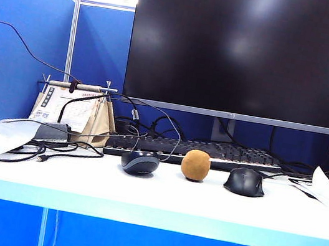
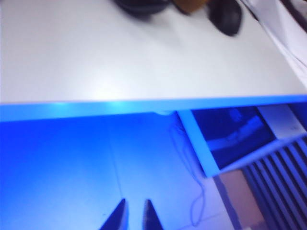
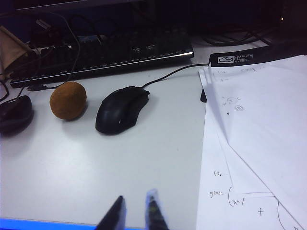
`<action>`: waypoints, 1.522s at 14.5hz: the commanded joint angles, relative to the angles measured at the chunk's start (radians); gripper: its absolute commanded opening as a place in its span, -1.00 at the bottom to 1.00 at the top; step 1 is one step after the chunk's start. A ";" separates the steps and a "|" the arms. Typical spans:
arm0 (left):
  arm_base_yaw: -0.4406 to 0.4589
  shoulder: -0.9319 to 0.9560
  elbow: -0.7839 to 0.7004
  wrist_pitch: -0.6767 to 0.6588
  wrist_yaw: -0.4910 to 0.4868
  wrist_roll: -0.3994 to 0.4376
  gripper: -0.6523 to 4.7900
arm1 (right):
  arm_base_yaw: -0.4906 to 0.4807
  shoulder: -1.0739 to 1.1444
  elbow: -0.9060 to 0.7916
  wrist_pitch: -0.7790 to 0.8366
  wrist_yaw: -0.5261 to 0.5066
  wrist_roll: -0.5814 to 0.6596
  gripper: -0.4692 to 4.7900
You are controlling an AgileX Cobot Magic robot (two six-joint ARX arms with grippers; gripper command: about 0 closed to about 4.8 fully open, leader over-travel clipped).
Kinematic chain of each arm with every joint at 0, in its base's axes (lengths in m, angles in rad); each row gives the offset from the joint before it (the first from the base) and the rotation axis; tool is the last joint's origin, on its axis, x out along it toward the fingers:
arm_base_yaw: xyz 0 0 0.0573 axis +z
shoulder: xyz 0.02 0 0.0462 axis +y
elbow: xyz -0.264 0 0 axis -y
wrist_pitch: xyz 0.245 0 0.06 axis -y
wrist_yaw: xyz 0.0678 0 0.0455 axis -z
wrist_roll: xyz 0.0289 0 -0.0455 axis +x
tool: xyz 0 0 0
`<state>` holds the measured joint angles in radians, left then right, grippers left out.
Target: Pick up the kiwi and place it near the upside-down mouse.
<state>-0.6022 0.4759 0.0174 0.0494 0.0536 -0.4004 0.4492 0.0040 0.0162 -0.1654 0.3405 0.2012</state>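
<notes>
**A:** Blue partition walls point(image 1: 20, 42) are boxing in a white counter point(image 1: 141, 188); a dark monitor point(image 1: 246, 48) is standing at the back with a black keyboard point(image 1: 210, 151) lying under it.

**B:** Task items?

**A:** The kiwi point(image 1: 195, 165) is sitting on the counter just in front of the keyboard, between two mice. The upside-down mouse point(image 1: 139, 162), dark with a grey band, is lying just to its left in the exterior view, a small gap apart. An all-black mouse point(image 1: 245, 181) is sitting on the kiwi's other side. Nothing is touching the kiwi.

**B:** Grippers?

**A:** Only the left one is showing in the exterior view. The left gripper point(image 2: 134, 216) is hanging off the counter's front edge, over the floor, jaws nearly together and holding nothing. The right gripper point(image 3: 135, 213) is hovering over the counter's near edge, beside loose papers point(image 3: 259, 143), well short of the kiwi point(image 3: 68, 100); its jaws are also standing nearly together with a narrow gap, empty.
</notes>
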 commanded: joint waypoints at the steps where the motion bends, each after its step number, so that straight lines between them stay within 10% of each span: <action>1: 0.000 0.000 0.007 0.062 0.018 0.001 -0.56 | 0.002 -0.002 -0.006 0.015 -0.068 0.018 -0.57; 3: 0.000 0.000 0.007 0.079 -0.023 0.008 -0.56 | 0.000 -0.002 -0.006 0.021 -0.038 0.015 -0.57; 5: 0.000 0.003 0.187 -0.003 0.203 0.090 -0.56 | 0.002 -0.002 -0.005 0.172 -0.048 0.016 -0.57; 8: 0.000 0.161 0.567 -0.209 0.086 0.221 -0.56 | 0.003 -0.002 -0.005 0.237 -0.243 0.015 -0.57; 13: -0.001 0.370 0.736 -0.266 0.365 0.262 -0.56 | 0.004 -0.002 -0.005 0.238 -0.299 0.019 -0.44; 22: 0.000 0.393 0.736 -0.337 0.071 0.273 -0.55 | 0.004 0.002 -0.005 0.214 -0.343 0.055 -0.44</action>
<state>-0.6022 0.8677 0.7498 -0.2501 0.1616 -0.1307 0.4534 0.0040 0.0097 0.0452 0.0013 0.2554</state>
